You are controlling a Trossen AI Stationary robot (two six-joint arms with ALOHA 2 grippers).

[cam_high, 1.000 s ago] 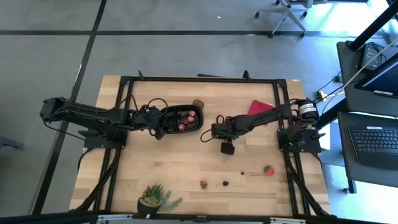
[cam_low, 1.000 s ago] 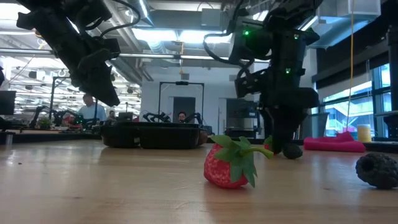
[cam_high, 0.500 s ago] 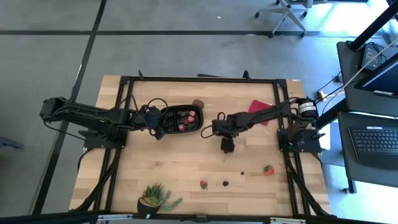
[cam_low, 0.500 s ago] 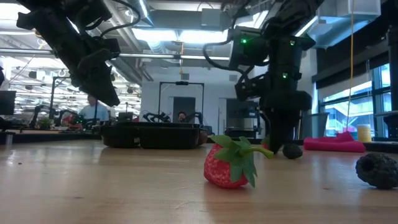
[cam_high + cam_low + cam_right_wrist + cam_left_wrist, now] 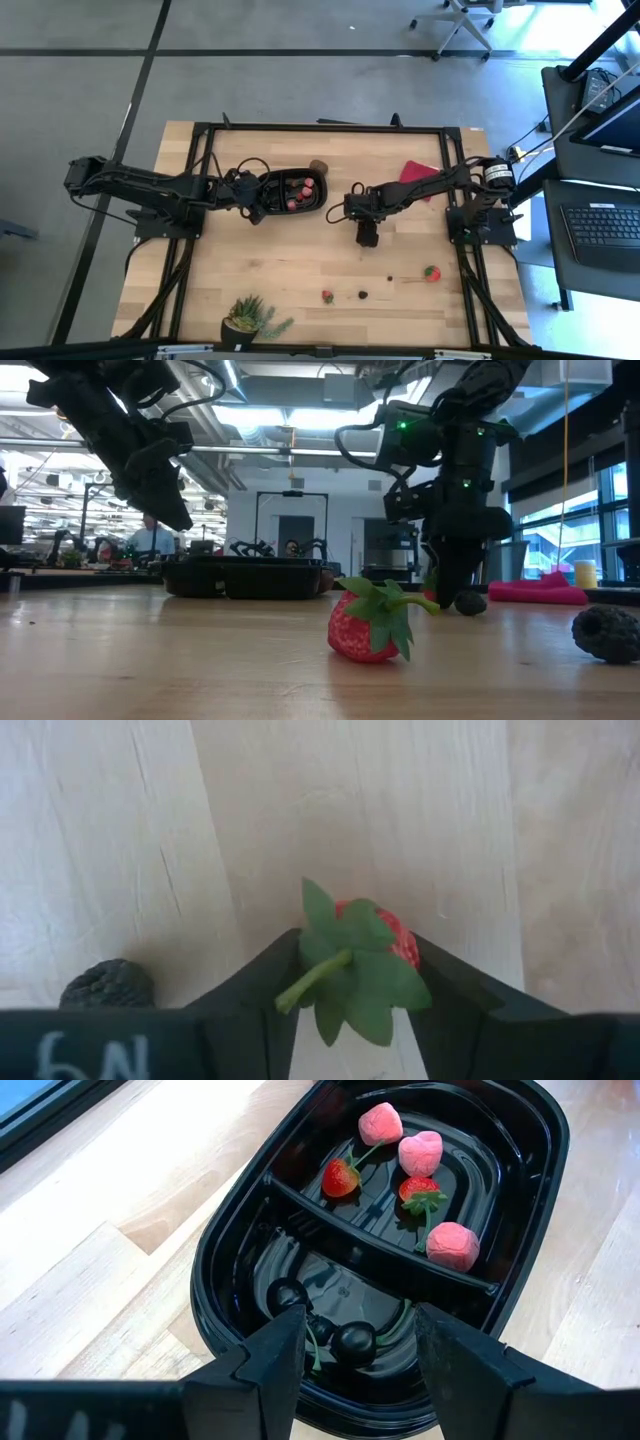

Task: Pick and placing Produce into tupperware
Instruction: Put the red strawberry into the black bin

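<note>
My right gripper (image 5: 350, 1010) is down at the table near the middle, fingers pressed in against both sides of a strawberry (image 5: 365, 955), leafy top facing my wrist cam. A dark berry (image 5: 108, 985) sits just beside it on the wood. My left gripper (image 5: 350, 1355) hangs part open, holding nothing, over the black tupperware (image 5: 530, 1200). That has pink and red fruit in one compartment, dark cherries (image 5: 352, 1342) in another.

Marking on right gripper (image 5: 352, 1020) body: pale characters, seemingly "6N", seen in right wrist view; reading uncertain.
Other text: none legible on table, tray or room.
</note>
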